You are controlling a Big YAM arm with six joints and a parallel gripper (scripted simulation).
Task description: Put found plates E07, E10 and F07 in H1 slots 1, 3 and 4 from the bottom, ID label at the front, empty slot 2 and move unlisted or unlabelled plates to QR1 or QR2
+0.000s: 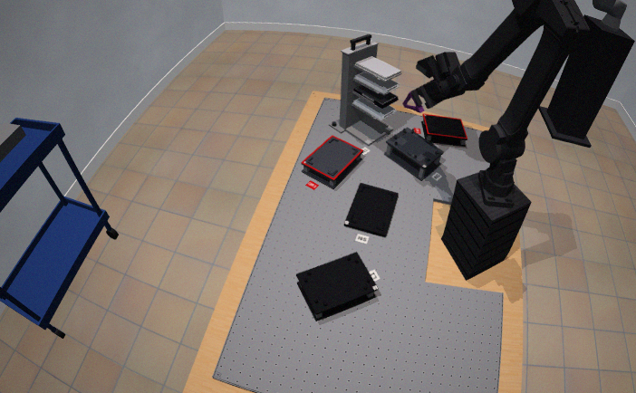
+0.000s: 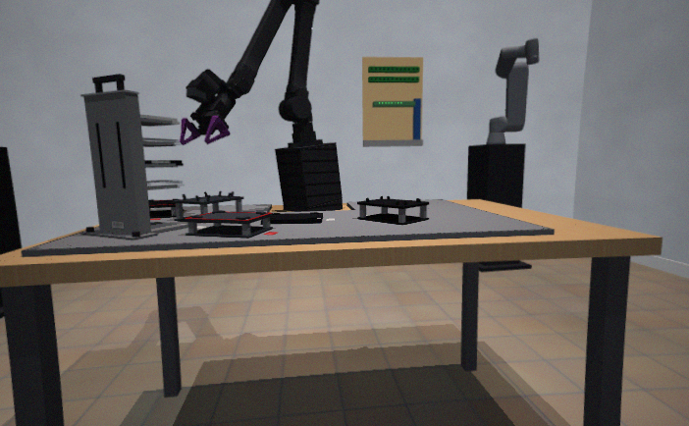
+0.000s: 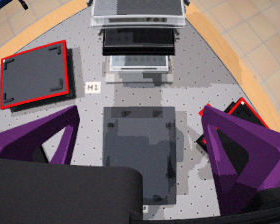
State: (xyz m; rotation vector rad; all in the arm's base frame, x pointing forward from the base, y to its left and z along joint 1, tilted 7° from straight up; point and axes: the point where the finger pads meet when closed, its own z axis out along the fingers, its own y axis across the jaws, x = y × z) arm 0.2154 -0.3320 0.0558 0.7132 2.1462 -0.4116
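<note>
The plate hotel H1 [image 1: 364, 88] is a grey tower with four shelves, at the far end of the deck. Each shelf holds a plate: a light grey one on top [image 1: 381, 68], a grey one below it [image 1: 377, 82], a black one on the third shelf down, and a grey one at the bottom [image 1: 373, 108]. In the wrist view the black plate [image 3: 139, 42] sits between grey ones; the H1 label on the deck is readable. My gripper [image 1: 412, 102] hangs open and empty in front of the shelves, apart from them, and it also shows in the side view [image 2: 204, 131].
A dark grey nest [image 1: 414, 151] stands just in front of H1, below my fingers. Two red-edged nests flank it: one grey-topped [image 1: 332, 158], one black-topped [image 1: 444, 127]. A flat black station [image 1: 371, 208] and a raised black nest [image 1: 336, 285] lie nearer. The arm's base [image 1: 486, 225] stands at the right.
</note>
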